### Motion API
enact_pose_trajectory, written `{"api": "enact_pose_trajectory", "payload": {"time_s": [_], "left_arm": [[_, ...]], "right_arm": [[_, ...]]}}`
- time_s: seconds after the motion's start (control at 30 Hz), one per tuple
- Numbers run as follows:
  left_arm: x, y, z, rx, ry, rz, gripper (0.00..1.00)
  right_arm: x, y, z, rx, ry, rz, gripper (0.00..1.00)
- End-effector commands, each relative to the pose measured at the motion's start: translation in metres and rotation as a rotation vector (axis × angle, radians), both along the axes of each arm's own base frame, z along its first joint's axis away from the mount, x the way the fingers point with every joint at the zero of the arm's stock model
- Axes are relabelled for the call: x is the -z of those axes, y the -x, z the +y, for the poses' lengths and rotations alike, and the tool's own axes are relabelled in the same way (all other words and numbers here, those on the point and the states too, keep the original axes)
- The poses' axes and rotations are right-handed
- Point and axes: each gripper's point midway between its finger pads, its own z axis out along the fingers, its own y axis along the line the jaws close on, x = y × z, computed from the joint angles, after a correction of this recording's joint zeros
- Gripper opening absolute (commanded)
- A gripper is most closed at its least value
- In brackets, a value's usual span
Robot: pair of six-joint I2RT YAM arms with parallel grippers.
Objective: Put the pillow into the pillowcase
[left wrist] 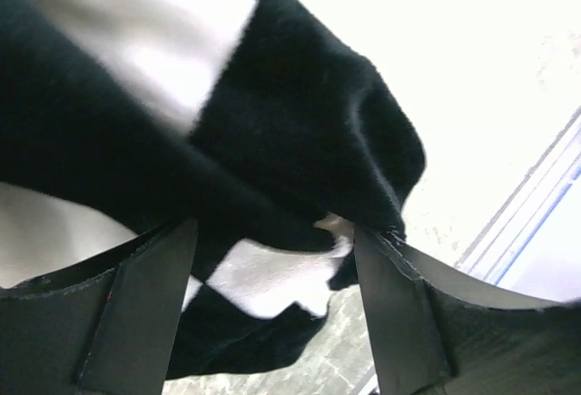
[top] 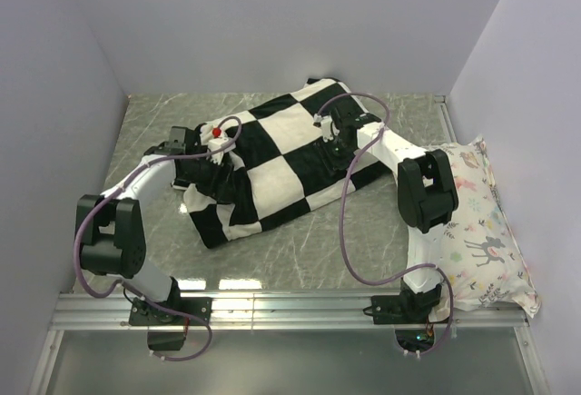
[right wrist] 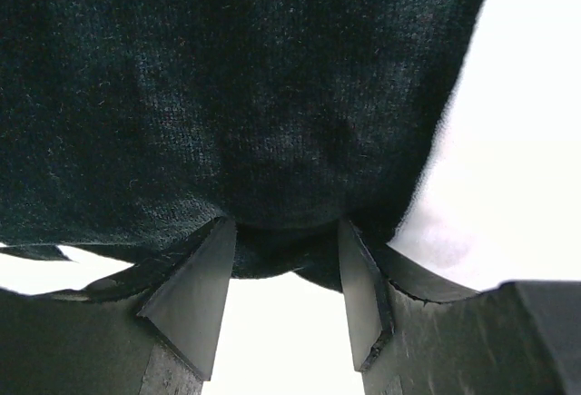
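The black and white checkerboard pillowcase (top: 281, 159) lies bulging across the middle of the table. The pillow is in plain view. My left gripper (top: 218, 145) is at the case's left end, where the fabric is bunched. In the left wrist view its jaws stand wide apart, and a black fold of the pillowcase (left wrist: 300, 132) drapes over the tips of the left gripper (left wrist: 272, 227) without being pinched. My right gripper (top: 338, 141) is over the right part of the case. In the right wrist view a thick black fold of the pillowcase (right wrist: 227, 95) bulges down between the tips of the right gripper (right wrist: 283, 227).
A white pillow printed with deer and plants (top: 481, 222) lies along the right wall beside the right arm. The grey marble table (top: 363, 232) is walled on the left, back and right. A metal rail (top: 290, 309) runs along the near edge.
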Motion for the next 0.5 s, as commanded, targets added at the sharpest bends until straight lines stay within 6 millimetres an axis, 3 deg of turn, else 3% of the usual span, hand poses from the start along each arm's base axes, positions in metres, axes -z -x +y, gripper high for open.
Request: {"api": "enact_pose_trajectory", "payload": {"time_s": [0.0, 0.03, 0.13, 0.17, 0.27, 0.37, 0.47], "left_arm": [[-0.025, -0.004, -0.015, 0.031, 0.085, -0.042, 0.74], [-0.023, -0.007, -0.016, 0.022, 0.082, -0.039, 0.73], [-0.012, -0.012, -0.017, 0.007, 0.069, 0.004, 0.54], [-0.009, -0.013, -0.018, 0.018, 0.068, 0.017, 0.34], [-0.015, 0.000, -0.011, 0.060, 0.033, 0.028, 0.01], [-0.032, 0.024, -0.004, 0.137, 0.009, 0.007, 0.00], [-0.060, 0.045, -0.022, 0.227, 0.102, 0.021, 0.01]], "right_arm": [[0.009, 0.001, 0.004, -0.017, 0.014, 0.004, 0.56], [0.009, 0.001, 0.004, -0.016, 0.013, 0.007, 0.56], [0.011, 0.002, 0.003, -0.016, 0.015, 0.012, 0.55], [0.012, 0.003, 0.003, -0.015, 0.017, 0.015, 0.54], [0.014, 0.006, 0.002, -0.017, 0.019, 0.022, 0.52], [0.016, 0.013, 0.005, -0.032, 0.011, 0.039, 0.47], [0.021, 0.023, 0.014, -0.056, 0.011, 0.059, 0.44]]}}
